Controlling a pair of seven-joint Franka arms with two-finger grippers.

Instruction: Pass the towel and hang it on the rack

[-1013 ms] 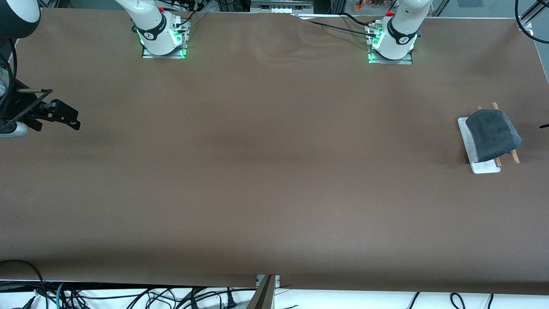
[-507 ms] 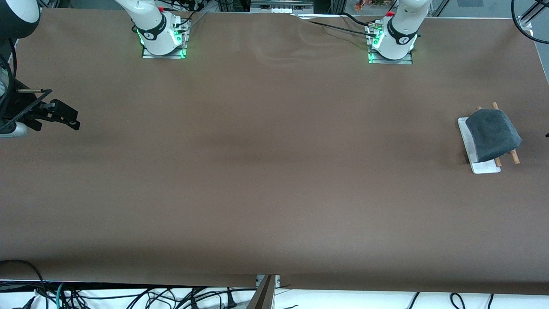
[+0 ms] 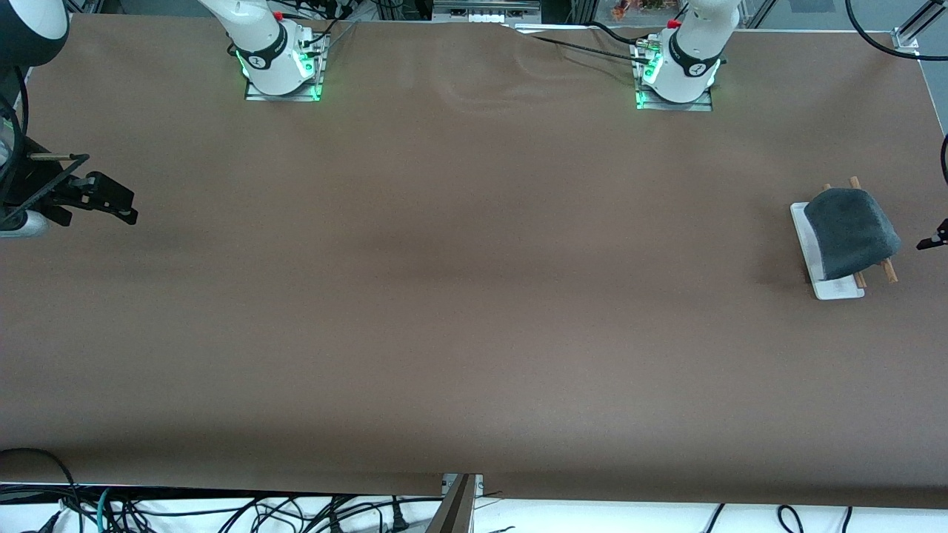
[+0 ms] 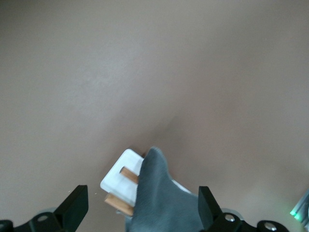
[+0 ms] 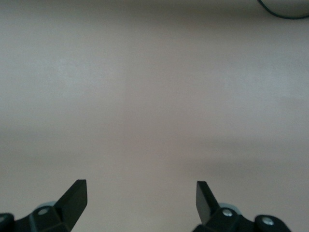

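The dark grey towel (image 3: 850, 231) lies draped over the rack (image 3: 837, 287), whose white base and brown rod ends (image 3: 889, 272) stick out from under it, toward the left arm's end of the table. In the left wrist view the towel (image 4: 164, 205) covers most of the rack (image 4: 118, 180). My left gripper (image 4: 142, 195) hangs open above them, holding nothing; only a black tip of the left gripper (image 3: 935, 240) shows in the front view, beside the rack. My right gripper (image 3: 118, 203) waits open over the right arm's end of the table, with bare brown table under the right gripper (image 5: 140, 189).
The brown table cover (image 3: 459, 296) stretches between the two arms. Both bases (image 3: 281, 66) (image 3: 675, 74) stand along the table's farther edge. Cables (image 3: 222, 511) hang below the edge nearest the front camera.
The left gripper's tip has come a little farther into the front view beside the rack. The towel, the rack and the right arm have not moved.
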